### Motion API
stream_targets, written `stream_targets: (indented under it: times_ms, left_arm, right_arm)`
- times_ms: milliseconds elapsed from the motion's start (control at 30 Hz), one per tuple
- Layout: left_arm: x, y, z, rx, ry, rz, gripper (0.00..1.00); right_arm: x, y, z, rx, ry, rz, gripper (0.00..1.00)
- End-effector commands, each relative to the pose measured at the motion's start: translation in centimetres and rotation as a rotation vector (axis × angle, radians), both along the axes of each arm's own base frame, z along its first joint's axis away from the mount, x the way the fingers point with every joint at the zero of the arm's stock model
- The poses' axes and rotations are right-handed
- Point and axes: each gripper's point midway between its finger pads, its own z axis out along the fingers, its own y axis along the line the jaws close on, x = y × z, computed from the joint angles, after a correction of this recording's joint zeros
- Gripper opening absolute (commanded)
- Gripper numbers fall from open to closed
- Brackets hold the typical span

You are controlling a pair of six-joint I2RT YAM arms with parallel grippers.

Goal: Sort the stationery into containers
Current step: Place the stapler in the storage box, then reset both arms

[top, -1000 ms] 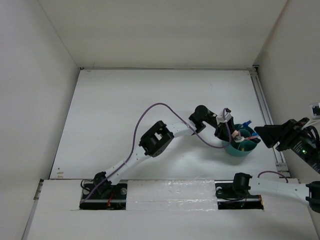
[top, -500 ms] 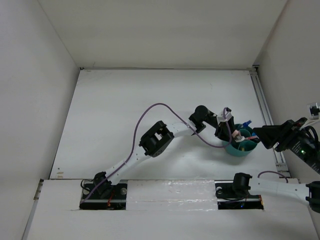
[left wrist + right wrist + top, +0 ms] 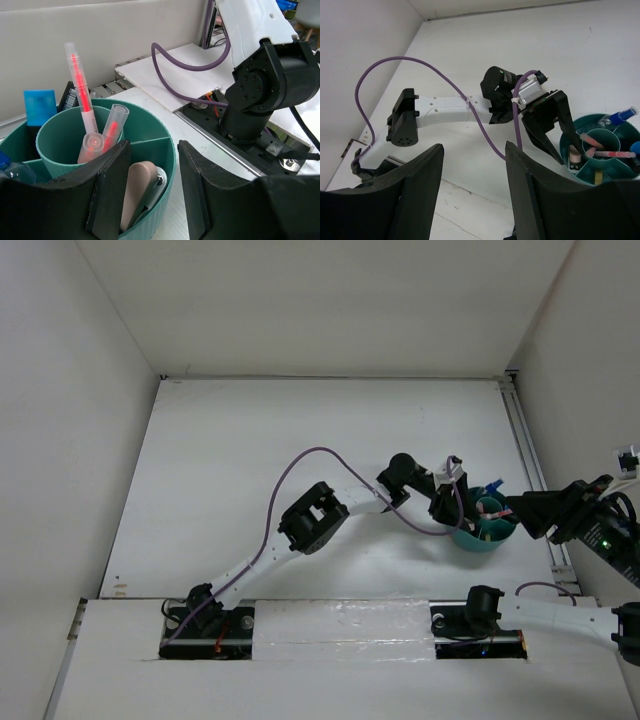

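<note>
The cup [image 3: 480,548] stands on the right side of the table [image 3: 250,470], nearer the front than the back. The left gripper [image 3: 452,508] hangs over its left rim. Seen from that wrist, its jaws stand apart with nothing pinched between them. One finger [image 3: 107,195] is down inside a compartment, the other is outside, and the cup's outer wall runs through the gap. A pinkish eraser [image 3: 136,187] leans in that same compartment, just beside the inner finger; I cannot tell whether the two touch. In the round middle section two pink pencils [image 3: 80,95] stand tilted, leaning against each other near the bottom. Behind them a highlighter [image 3: 40,106] shows its blue cap above the rim. A clear bottle [image 3: 619,116] with a blue cap pokes out of the far side. The right gripper [image 3: 472,160] hovers off the cup's right side. Its jaws are spread wide and hold nothing, with its tips close to the rim in the overhead view. Whether they reach the rim I cannot make out.
</note>
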Motion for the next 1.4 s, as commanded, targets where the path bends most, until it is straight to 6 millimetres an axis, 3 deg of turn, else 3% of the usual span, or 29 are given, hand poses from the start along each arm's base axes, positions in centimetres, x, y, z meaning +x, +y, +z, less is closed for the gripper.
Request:
stream_targets:
  times_ms: [0, 200, 367, 400, 433, 567, 800, 933, 1000, 1100, 1167, 1200, 1267, 1300, 1333, 1367]
  left_arm:
    - [-1.0, 1.3, 5.0, -0.322, -0.192, 0.008, 0.40]
    - [-1.5, 2.2, 5.6, -0.342, -0.180, 0.004, 0.41]
    - [-1.4, 2.9, 7.9, -0.374, -0.206, 0.014, 0.44]
    - [-1.4, 3.0, 7.3, -0.351, -0.200, 0.008, 0.44]
    - [-1.5, 3.1, 7.6, -0.342, -0.194, 0.008, 0.48]
    - [-1.4, 3.9, 8.4, -0.344, -0.210, 0.011, 0.50]
    - [-1.1, 6.1, 11.7, -0.351, -0.233, 0.007, 0.51]
    - [-0.8, 6.6, 14.0, -0.323, -0.249, 0.003, 0.60]
    - [0.0, 7.5, 15.8, -0.323, -0.255, 0.026, 0.63]
    - [1.0, 9.0, 17.8, -0.311, -0.255, 0.058, 0.74]
    - [2.0, 9.6, 18.9, -0.282, -0.227, 0.091, 1.00]
    - [3.0, 10.6, 20.6, -0.287, -0.215, 0.140, 1.00]
    - [4.7, 11.1, 21.3, -0.212, -0.156, 0.209, 1.00]
    - [6.0, 12.2, 24.6, -0.285, -0.213, 0.315, 1.00]
    - [6.7, 12.1, 24.6, -0.255, -0.210, 0.376, 1.00]
    - [7.9, 11.8, 22.9, -0.110, -0.148, 0.452, 1.00]
  right_arm:
    - [0.0, 0.6, 1.0, 0.033, -0.026, 0.025, 0.59]
    - [0.0, 1.0, 1.1, 0.034, -0.032, 0.037, 0.59]
    - [0.0, 1.3, 1.0, 0.027, -0.034, 0.048, 0.59]
    - [0.0, 1.3, 1.0, 0.027, -0.034, 0.048, 0.59]
    - [0.0, 1.3, 1.0, 0.027, -0.034, 0.048, 0.59]
    - [0.0, 1.4, 1.2, 0.036, -0.038, 0.048, 0.59]
    - [0.1, 1.4, 1.6, 0.055, -0.053, 0.049, 0.59]
    - [0.2, 1.8, 2.1, 0.071, -0.068, 0.050, 0.59]
    - [0.2, 2.1, 2.1, 0.058, -0.080, 0.064, 0.59]
    - [0.5, 2.3, 2.4, 0.064, -0.094, 0.056, 0.60]
    - [0.7, 2.1, 2.6, 0.056, -0.110, 0.047, 0.61]
    - [0.9, 2.0, 2.4, 0.046, -0.109, 0.032, 0.62]
    - [1.1, 2.2, 2.5, 0.039, -0.115, 0.024, 0.62]
    - [1.3, 2.0, 2.5, 0.037, -0.116, 0.010, 0.63]
    - [1.5, 2.0, 2.3, 0.028, -0.114, -0.001, 0.63]
    - [1.5, 2.0, 2.5, 0.037, -0.118, -0.002, 0.65]
